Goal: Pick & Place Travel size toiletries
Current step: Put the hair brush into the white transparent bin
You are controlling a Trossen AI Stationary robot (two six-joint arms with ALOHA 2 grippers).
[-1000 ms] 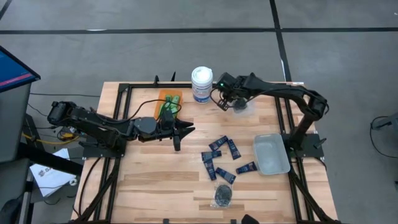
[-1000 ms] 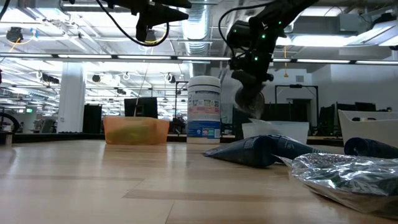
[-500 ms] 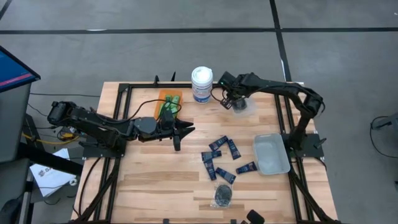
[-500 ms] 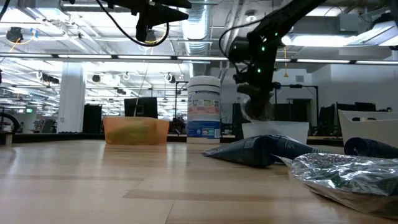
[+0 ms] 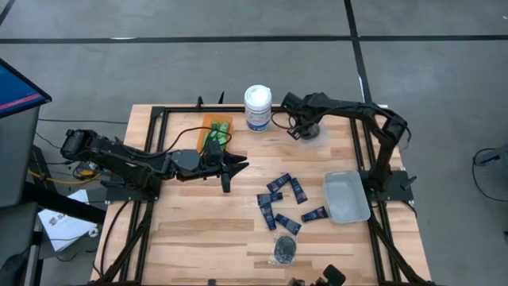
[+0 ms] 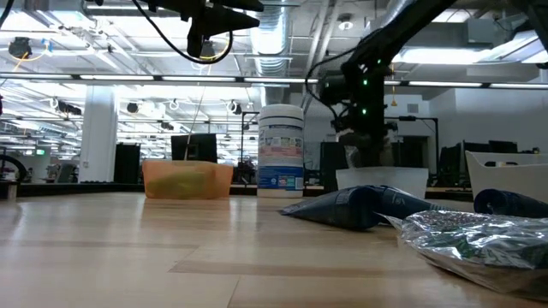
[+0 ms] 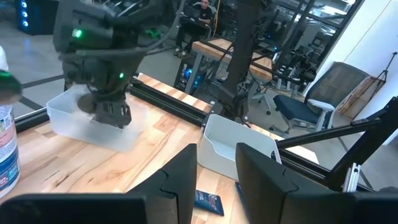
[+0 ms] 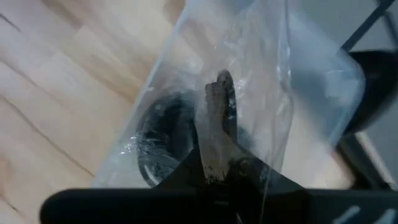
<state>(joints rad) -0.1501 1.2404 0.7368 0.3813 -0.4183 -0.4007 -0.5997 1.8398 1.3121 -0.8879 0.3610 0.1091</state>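
held item: the right gripper (image 5: 305, 132) is pinched shut on a clear crinkly packet with a black round disc inside (image 8: 163, 142), fingers (image 8: 216, 130) clamped on the loose film above the disc

where it is: just to the right of the large white canister with the blue label (image 5: 257, 107) in the high view, hanging low over a clear plastic bin (image 7: 93, 121), looks like right at drop-off

handling guess: packet should be super light, film is soft and slippery, so it'll swing and twist. Disc is the only stiff part. I'd grab an edge of the film like it does here, not the disc itself

looks: shiny, see-through, wrinkled, dark disc sitting at the bottom of the bag

rest of the pile: dark navy blue small tubes (image 5: 283, 198) scattered in front of the canister, toward the table's near edge; one more disc packet (image 5: 285, 251) beyond them by that edge

green stuff: bright green little bottles (image 5: 215, 132) already in the orange bin (image 5: 208, 121), just left of the canister

other bin: second opaque white tray (image 5: 346, 196), right of the tubes

left gripper (image 5: 240, 167): parked in front of the orange bin, jaws a bit apart, holding nothing
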